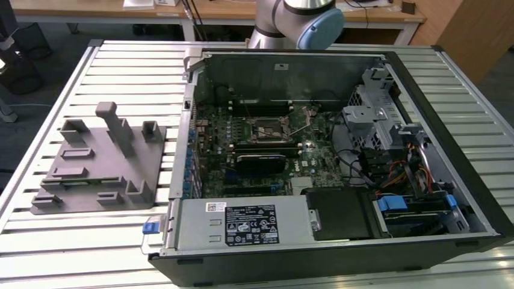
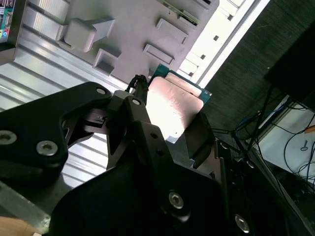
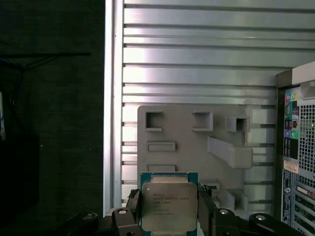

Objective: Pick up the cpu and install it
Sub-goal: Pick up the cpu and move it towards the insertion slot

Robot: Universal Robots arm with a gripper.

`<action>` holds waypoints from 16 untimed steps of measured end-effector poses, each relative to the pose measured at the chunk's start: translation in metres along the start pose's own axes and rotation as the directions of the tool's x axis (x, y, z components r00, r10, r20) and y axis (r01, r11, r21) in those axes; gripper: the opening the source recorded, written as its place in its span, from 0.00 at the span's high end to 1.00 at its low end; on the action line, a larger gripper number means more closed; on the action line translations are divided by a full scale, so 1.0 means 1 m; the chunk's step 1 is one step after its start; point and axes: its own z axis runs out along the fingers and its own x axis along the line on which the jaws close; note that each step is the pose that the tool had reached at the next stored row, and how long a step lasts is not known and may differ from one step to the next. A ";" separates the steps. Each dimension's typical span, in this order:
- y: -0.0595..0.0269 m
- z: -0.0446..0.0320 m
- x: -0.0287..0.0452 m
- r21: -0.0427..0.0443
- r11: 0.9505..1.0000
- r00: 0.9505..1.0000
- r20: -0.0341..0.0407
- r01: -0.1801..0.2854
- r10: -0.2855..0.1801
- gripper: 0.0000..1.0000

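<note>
Slippage looks the main risk, since the gripper (image 3: 169,219), clamped on the cpu (image 3: 169,199) by two opposite edges, could let it tilt or drop onto the desk (image 3: 197,64).

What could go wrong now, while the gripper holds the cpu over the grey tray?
1. The gripper clamps the cpu only by two opposite edges, so it might slip or tilt in the grasp.
2. The grey tray with upright pegs lies beneath; a low move could knock the cpu against a peg.
3. The socket sits inside the open case, with cables nearby; a tilted chip may seat badly.
</note>
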 end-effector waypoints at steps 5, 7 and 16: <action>0.0000 -0.0055 -0.0001 0.000 1.000 1.000 0.000 0.000 0.000 0.46; 0.0000 -0.0076 -0.0001 0.000 1.000 1.000 0.000 0.000 0.000 0.46; 0.0003 -0.0191 -0.0004 0.000 1.000 1.000 0.000 0.000 0.000 0.46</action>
